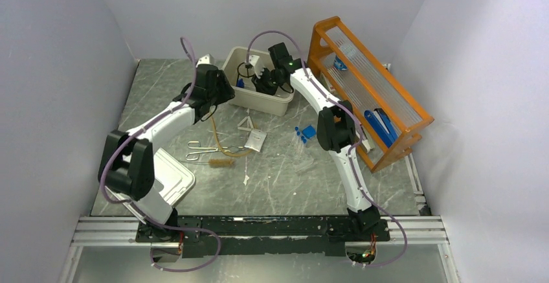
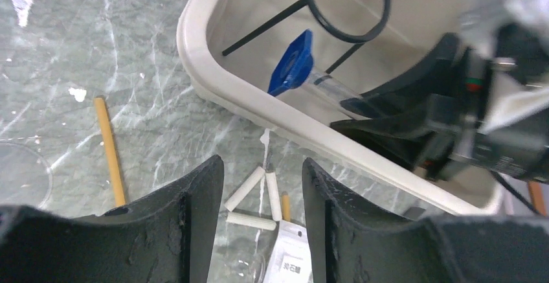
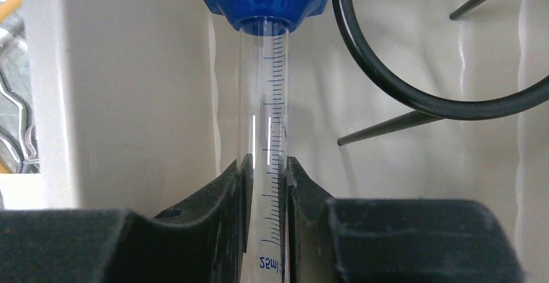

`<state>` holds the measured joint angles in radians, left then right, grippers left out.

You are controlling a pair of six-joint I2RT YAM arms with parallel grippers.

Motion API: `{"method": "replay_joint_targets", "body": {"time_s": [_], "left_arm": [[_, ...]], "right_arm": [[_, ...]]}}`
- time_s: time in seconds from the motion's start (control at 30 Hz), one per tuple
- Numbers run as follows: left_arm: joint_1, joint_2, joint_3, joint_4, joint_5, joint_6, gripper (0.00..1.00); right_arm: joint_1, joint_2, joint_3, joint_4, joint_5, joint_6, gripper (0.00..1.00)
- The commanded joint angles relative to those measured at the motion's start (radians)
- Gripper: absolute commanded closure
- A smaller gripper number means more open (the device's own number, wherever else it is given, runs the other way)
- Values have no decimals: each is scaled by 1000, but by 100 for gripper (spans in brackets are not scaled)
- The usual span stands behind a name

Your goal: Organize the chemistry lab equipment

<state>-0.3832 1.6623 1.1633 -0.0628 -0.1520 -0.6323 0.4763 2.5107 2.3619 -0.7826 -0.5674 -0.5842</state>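
Note:
My right gripper (image 3: 265, 166) is shut on a clear blue-capped tube (image 3: 264, 121) marked 25 ml. It holds the tube inside the beige tub (image 1: 280, 103), next to the black wire tripod ring (image 3: 414, 98). My left gripper (image 2: 262, 166) is open and empty, hovering beside the tub's near-left rim (image 2: 259, 105) above the white triangle (image 2: 257, 195) and the white packet (image 2: 291, 257). On the table lie the metal tongs (image 1: 201, 150), the brown-bristled brush (image 1: 222, 162), the tan rubber tube (image 1: 215, 134) and more blue-capped tubes (image 1: 304, 133).
The orange wooden rack (image 1: 366, 89) stands at the right, holding blue items. The white lid (image 1: 171, 178) lies near the left arm's base. A clear round glass piece (image 2: 19, 173) lies on the table left of my left gripper.

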Motion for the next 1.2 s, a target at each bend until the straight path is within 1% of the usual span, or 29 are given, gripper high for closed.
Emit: {"method": "replay_joint_targets", "body": {"time_s": [0.0, 0.1, 0.2, 0.3, 0.4, 0.53, 0.63, 0.8, 1.0, 1.1, 1.17], "left_arm": [[4, -134, -1, -61, -12, 11, 47], [4, -219, -17, -120, -30, 19, 47], [4, -300, -30, -179, -39, 36, 46], [4, -371, -34, -241, -52, 55, 45], [4, -434, -41, -289, -50, 91, 44], [6, -500, -49, -378, -91, 141, 43], [6, -555, -71, -414, -108, 169, 41], [6, -610, -110, -444, -105, 177, 40], [6, -641, -139, -446, -80, 172, 40], [6, -657, -155, -444, -70, 172, 39], [6, -661, -169, -445, -53, 168, 36]], "right_arm": [[-4, 30, 14, 17, 22, 11, 77], [-5, 47, 15, 20, 30, 19, 73], [-5, 58, 12, 23, 38, 26, 63], [-6, 53, 10, 24, 29, 33, 58], [-6, 32, -4, 38, 20, 49, 55], [-6, 5, -2, 26, 22, 64, 51], [-4, -37, -6, 20, 29, 104, 46], [-5, -155, -58, 70, 66, 197, 39], [-4, -271, -144, 109, 104, 271, 36], [7, -313, -178, 88, 115, 276, 34], [25, -351, -231, 84, 107, 264, 33]]}}
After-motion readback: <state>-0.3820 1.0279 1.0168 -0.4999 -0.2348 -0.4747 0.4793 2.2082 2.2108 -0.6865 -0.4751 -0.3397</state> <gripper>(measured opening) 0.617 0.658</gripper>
